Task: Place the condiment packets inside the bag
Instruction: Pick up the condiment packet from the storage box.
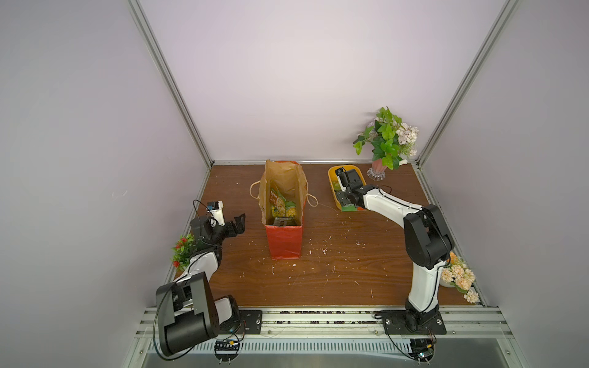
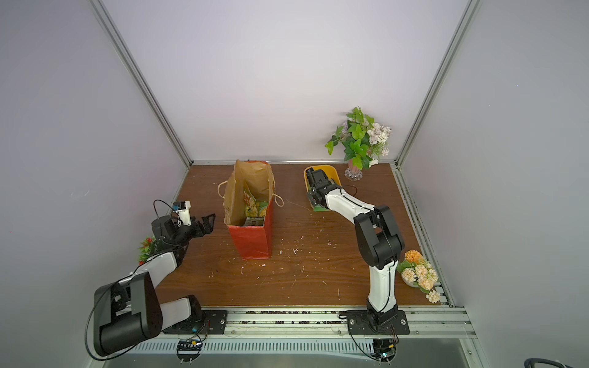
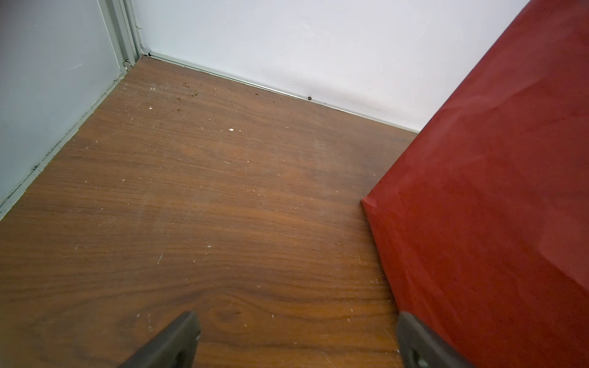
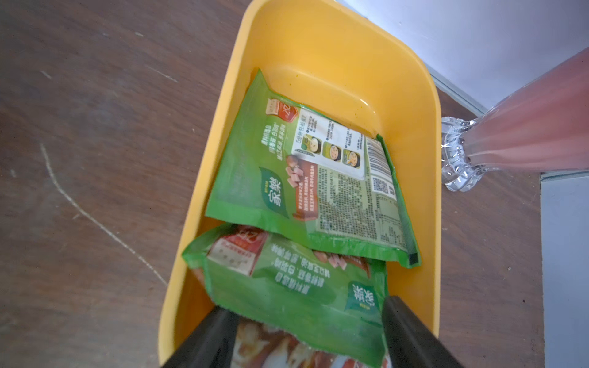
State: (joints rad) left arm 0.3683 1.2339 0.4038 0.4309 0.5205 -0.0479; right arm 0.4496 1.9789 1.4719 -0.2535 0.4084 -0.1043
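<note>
left gripper hung spread wide and empty just beside the bag, which stood upright with several condiment packets already inside. my right gripper sat down in the yellow tub, jaws wide astride a green packet (pinched or not, i couldn't tell). a second green packet lay just beyond, overlapping it.

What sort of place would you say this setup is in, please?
Probably a robot lab test cell: plain white walls held in an aluminium frame, a left arm and right arm bolted to a rail along the wooden tabletop, and artificial flowers as staged props.
</note>
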